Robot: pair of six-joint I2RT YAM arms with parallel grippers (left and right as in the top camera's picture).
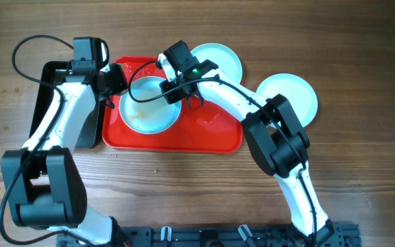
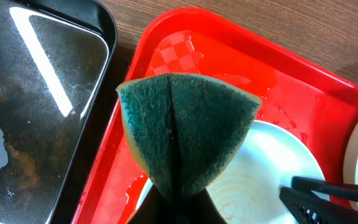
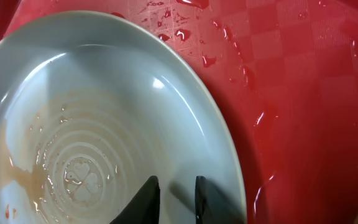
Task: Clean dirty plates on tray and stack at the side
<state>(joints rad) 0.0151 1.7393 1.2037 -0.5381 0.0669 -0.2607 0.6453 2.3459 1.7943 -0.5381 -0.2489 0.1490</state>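
scrubbing 1 plate on the tray

we judge the scrubbing step to be in hand. 1 plate point(image 1: 146, 113) lies on the left half of the red tray point(image 1: 211, 134), with brownish sauce streaks and a film of water in its well. a 2nd plate point(image 1: 219, 60) sits at the tray's far right corner and a 3rd plate point(image 1: 293, 96) just off the tray's right side. the 2nd has brown residue on it, the 3rd looks clean from above, and they lie apart, not stacked.

the left gripper point(image 1: 113, 81) hangs over the tray's left rim, clamped on a folded green sponge point(image 2: 188, 134) that juts out ahead of it. the sponge is over the tray's left part at the plate's edge. we cannot tell whether it touches the plate.

the right gripper point(image 3: 175, 180) is over the side of the plate that faces the tray's middle. its fingers stand a narrow gap apart with nothing between them, tips close to the inner slope just inside the rim. we cannot tell whether they press on it.

the next move, as we read it, calls for bringing the sponge down into the well and rubbing across the streaks while the right gripper steadies the plate. a wet plate on a wet tray may slide. after that the plate must go off the tray to be stacked with the others.

a black tray point(image 1: 43, 103) lies just beside the red tray's left side.
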